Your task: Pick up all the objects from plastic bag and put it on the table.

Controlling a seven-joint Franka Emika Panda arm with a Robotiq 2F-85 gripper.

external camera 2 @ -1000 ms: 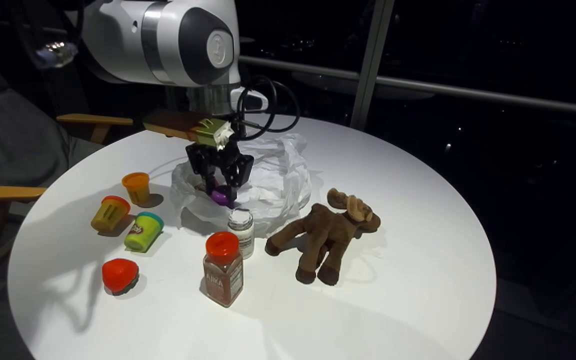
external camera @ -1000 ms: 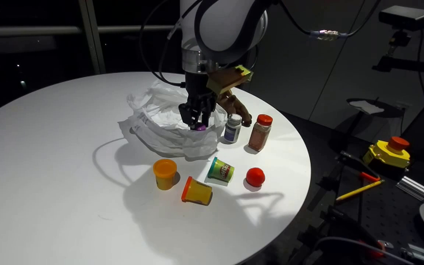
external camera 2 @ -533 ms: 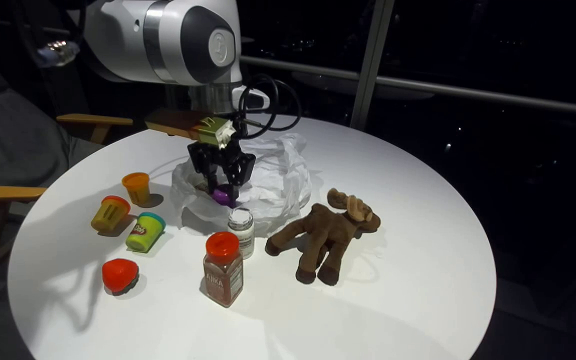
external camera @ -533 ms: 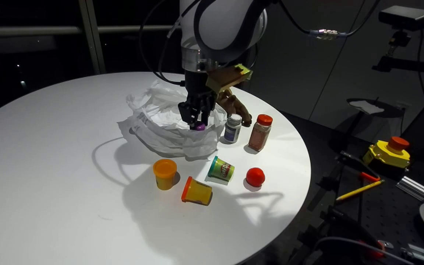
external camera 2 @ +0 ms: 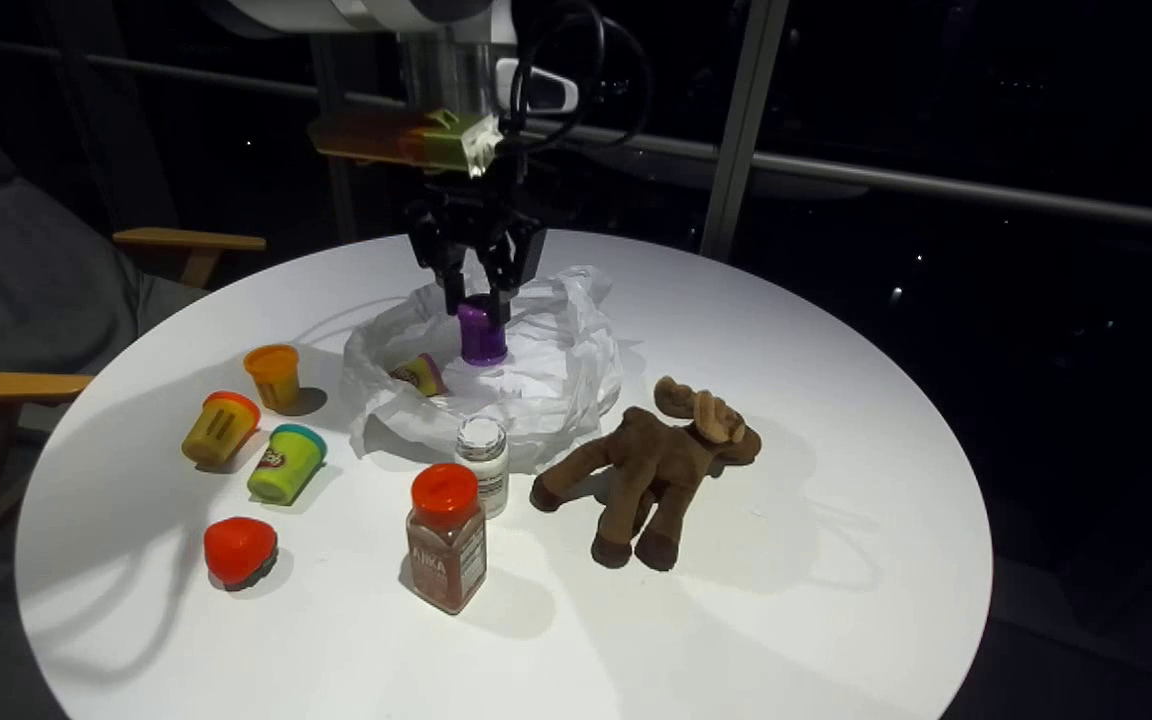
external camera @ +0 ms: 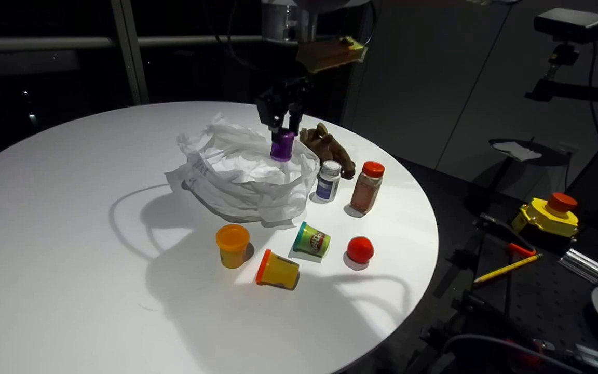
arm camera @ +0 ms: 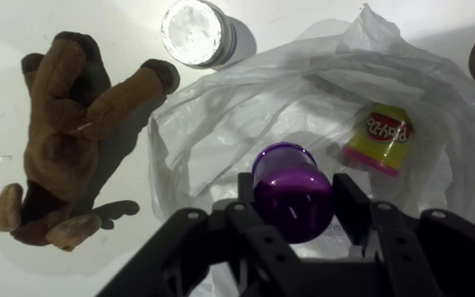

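Observation:
My gripper (arm camera: pixel 293 187) is shut on a purple container (arm camera: pixel 291 198) with a rounded top. In both exterior views the gripper (external camera: pixel 286 130) (external camera 2: pixel 478 300) holds the container (external camera: pixel 281 148) (external camera 2: pixel 483 338) upright above the inside of the white plastic bag (external camera: pixel 236 200) (external camera 2: pixel 556 405). The open bag (arm camera: pixel 212 152) lies crumpled on the round white table (external camera: pixel 70 270). A yellow Play-Doh can with a pink lid (arm camera: pixel 379 138) lies tilted in the bag. It also shows in an exterior view (external camera 2: pixel 424 374).
Around the bag on the table are a brown plush moose (external camera 2: pixel 661 460), a white bottle (external camera 2: pixel 484 475), a red-lidded jar (external camera 2: pixel 448 550), an orange can (external camera: pixel 232 246), a yellow can (external camera: pixel 281 271), a green can (external camera: pixel 313 240) and a red ball-like object (external camera: pixel 360 250).
My gripper has risen out of the bag and lifted the purple container with it. The yellow can in the bag now shows more clearly. The objects on the table have not moved.

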